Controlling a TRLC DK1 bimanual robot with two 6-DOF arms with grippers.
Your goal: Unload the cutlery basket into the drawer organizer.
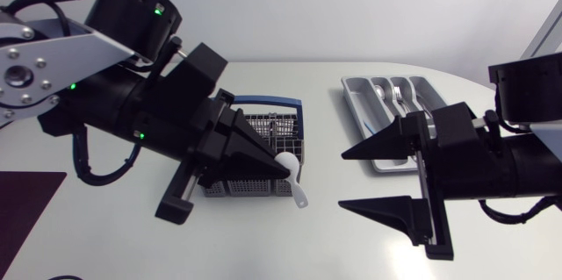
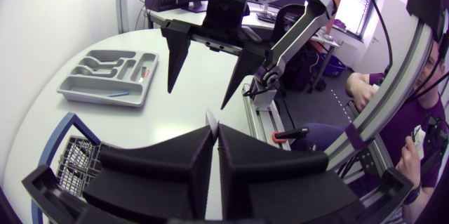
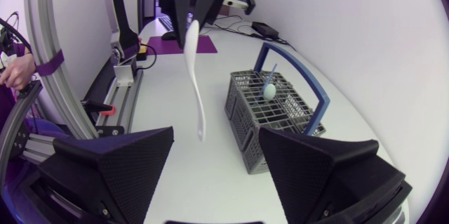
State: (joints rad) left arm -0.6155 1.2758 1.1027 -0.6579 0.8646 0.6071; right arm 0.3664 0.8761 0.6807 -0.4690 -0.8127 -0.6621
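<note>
The left gripper [image 1: 285, 168] stood over the near right corner of the cutlery basket [image 1: 263, 144], its fingers closed on a white spoon [image 1: 300, 194]. In the right wrist view the spoon [image 3: 195, 76] hung down from those fingers, raised clear of the basket [image 3: 259, 122]. A pale blue utensil [image 3: 270, 89] stood upright inside the basket. The right gripper [image 1: 343, 178] hung above the table [image 1: 263, 245] just right of the spoon, fingers spread wide and holding nothing. The drawer organizer [image 1: 356, 109] lay to the right of the basket, apart from it, with cutlery in its compartments.
</note>
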